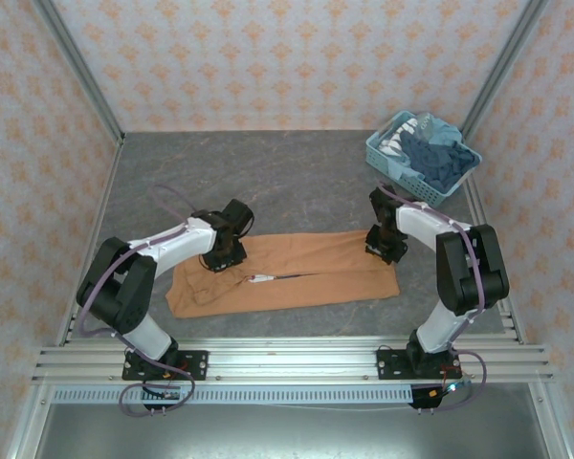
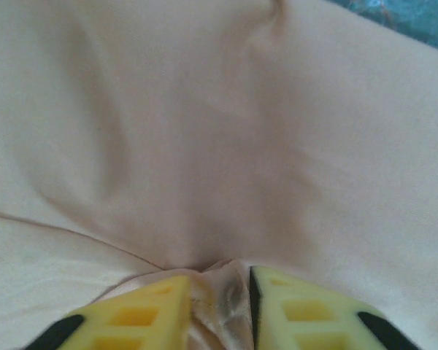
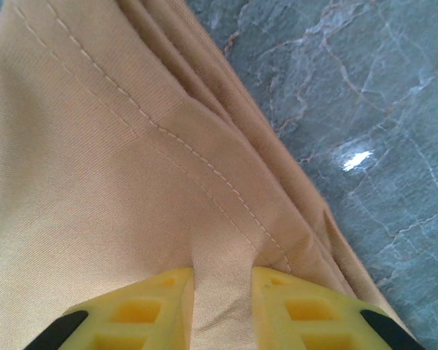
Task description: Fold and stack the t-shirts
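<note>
The orange-tan t-shirt (image 1: 297,279) lies as a long folded strip on the table (image 1: 297,182). My left gripper (image 2: 220,295) pinches a bunched fold, perhaps near the collar; my right gripper (image 3: 223,292) is part open beside the stitched hem at the opposite end

Orange-tan shirt (image 2: 204,146) blurred in left wrist view; basket (image 1: 394,178) clothes (image 1: 442,159) too tangled to separate.

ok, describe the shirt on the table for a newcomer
On the grey marbled tabletop, look along the near edge. The orange-tan cloth t-shirt lies there as a long flat strip; the other clothes, dark blue and pale, are heaped in the light-blue plastic lattice basket.
</note>
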You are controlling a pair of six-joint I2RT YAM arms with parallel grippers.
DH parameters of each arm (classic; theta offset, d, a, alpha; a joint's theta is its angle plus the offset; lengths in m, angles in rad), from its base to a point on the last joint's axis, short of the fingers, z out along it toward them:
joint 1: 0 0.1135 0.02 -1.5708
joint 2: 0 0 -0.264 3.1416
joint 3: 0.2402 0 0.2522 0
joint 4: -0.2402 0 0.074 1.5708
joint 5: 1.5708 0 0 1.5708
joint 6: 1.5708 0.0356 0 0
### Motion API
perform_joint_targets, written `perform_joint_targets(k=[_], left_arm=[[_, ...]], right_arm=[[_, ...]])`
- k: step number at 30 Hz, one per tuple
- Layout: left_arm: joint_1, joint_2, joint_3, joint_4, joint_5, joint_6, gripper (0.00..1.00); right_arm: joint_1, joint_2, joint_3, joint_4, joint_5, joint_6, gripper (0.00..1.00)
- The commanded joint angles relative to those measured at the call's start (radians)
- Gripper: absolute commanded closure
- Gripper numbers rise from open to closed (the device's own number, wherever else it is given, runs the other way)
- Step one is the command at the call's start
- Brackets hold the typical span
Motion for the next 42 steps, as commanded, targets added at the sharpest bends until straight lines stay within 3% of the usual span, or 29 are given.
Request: perform_joint_targets(k=[1,8,21,34,36,40,42], left_arm=[[-0.02,-0.008,-0.003,-0.037,-0.023,0.009,0.81],[-0.068,-0.055,0.003,-0.107,-0.016,-0.025,0.99],[-0.207,-0.109,0.013,-0.212,0.038,-0.155,1.0],[-0.333,-0.063,0.0,-0.105,0.178,-0.204,1.0],[-0.334,-0.062,0.004,-0.112,0.196,-0.194,0.89],[-0.315,-0.102,0.041,-0.219,0.141,-0.168,0.42],[-0.259,-0.141,0.044,-0.256,0.101,-0.155,0.39]], right_arm=[[-0.003,0.006,0.013,-0.034,0.045,0.002,0.73],[-0.003,0.002,0.024,-0.042,0.058,-0.006,0.73],[-0.003,-0.015,0.029,-0.051,0.074,-0.022,0.74],[-0.003,-0.032,0.012,-0.056,0.085,-0.022,0.74],[-0.002,-0.036,0.008,-0.056,0.086,-0.022,0.74],[-0.002,-0.051,0.002,-0.057,0.087,-0.026,0.73],[0.001,-0.067,0.003,-0.053,0.086,-0.035,0.71]])
